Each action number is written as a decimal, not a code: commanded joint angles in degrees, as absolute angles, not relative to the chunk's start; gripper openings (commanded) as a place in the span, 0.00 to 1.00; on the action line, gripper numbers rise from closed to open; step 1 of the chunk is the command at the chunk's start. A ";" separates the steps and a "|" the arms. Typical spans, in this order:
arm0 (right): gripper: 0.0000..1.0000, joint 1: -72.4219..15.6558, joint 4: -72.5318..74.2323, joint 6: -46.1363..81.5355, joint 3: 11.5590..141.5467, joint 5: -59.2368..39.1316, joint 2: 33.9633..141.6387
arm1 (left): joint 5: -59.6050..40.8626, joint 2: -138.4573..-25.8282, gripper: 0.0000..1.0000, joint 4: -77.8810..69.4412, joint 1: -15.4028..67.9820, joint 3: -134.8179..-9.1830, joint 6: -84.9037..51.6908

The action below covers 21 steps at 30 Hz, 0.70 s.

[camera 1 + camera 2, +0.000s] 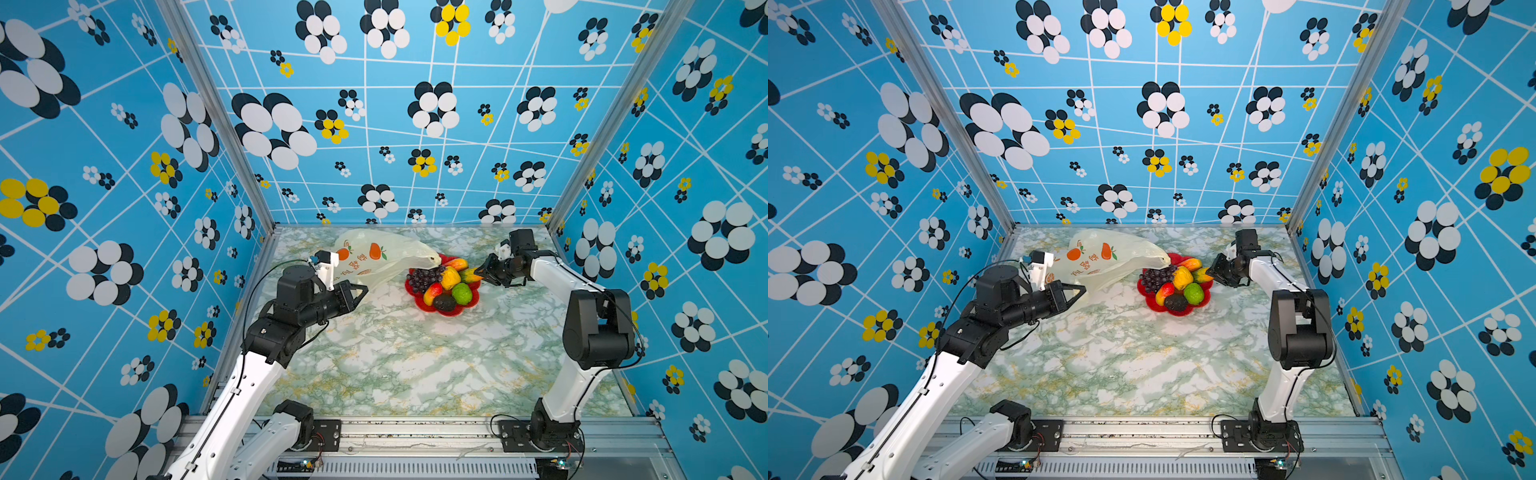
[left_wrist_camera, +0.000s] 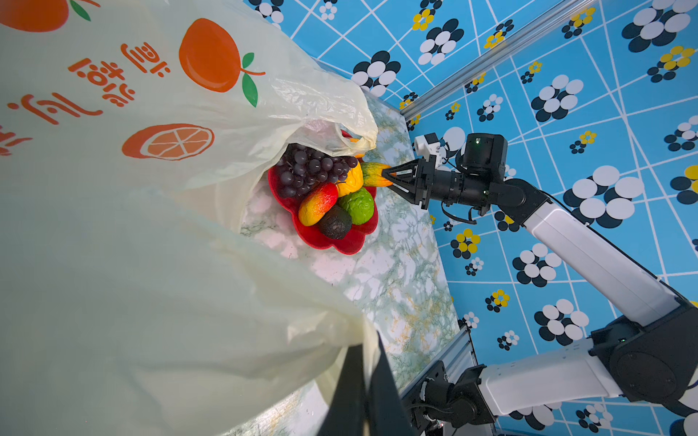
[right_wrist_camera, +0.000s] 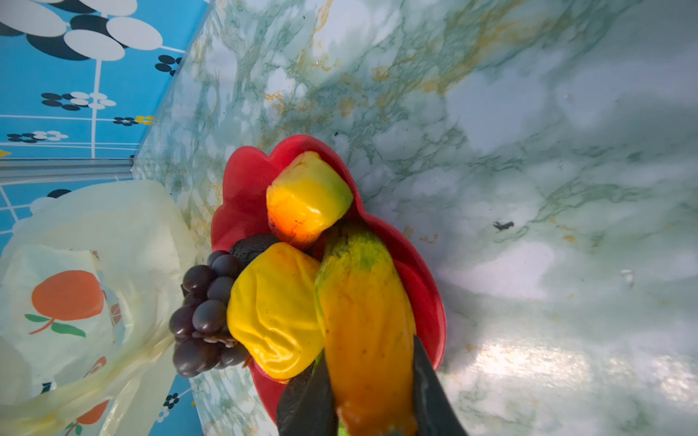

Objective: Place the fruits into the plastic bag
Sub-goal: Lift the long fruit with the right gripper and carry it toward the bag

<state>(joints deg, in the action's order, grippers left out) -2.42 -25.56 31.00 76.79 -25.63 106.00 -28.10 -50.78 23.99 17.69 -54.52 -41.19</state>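
Observation:
The plastic bag (image 1: 386,253) (image 1: 1121,259) lies at the back of the table, its mouth draped over the red plate (image 1: 451,311). My left gripper (image 1: 363,289) (image 2: 368,341) is shut on the bag's near edge and holds it up. On the plate lie the fruits: grapes (image 1: 424,277), lemon (image 1: 451,277), lime (image 1: 462,293), a mango (image 1: 432,293), a dark avocado-like one (image 1: 444,303) and a second mango (image 3: 308,196). My right gripper (image 1: 478,273) (image 3: 372,358) is shut on the orange-green piece (image 3: 362,302) at the plate's right rim, one finger on each side.
The marble table (image 1: 415,365) is boxed in by blue patterned walls at the back and both sides. An aluminium rail (image 1: 415,432) with both arm bases runs along the front edge. The right arm's elbow (image 1: 598,328) stands tall at the right.

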 commanded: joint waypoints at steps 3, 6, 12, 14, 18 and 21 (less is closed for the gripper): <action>0.22 -2.15 -26.60 29.98 76.91 -24.71 103.35 | -28.39 -49.84 0.00 24.35 17.87 -56.06 -41.40; 0.20 -2.18 -27.09 29.68 76.34 -24.11 101.00 | -28.32 -49.82 0.00 24.34 17.92 -55.94 -41.56; 0.18 -2.16 -28.62 28.59 76.20 -22.94 95.47 | -28.57 -49.99 0.00 23.41 17.86 -55.29 -42.44; 0.18 -2.07 -29.69 28.18 76.39 -22.55 93.58 | -28.58 -50.03 0.00 23.17 17.88 -55.18 -42.78; 0.18 -2.14 -31.45 27.69 76.38 -21.80 89.38 | -28.83 -49.80 0.00 23.00 17.93 -55.15 -43.23; 0.17 -2.14 -32.87 27.62 76.51 -21.95 85.49 | -28.83 -49.25 0.00 23.24 17.93 -55.02 -43.42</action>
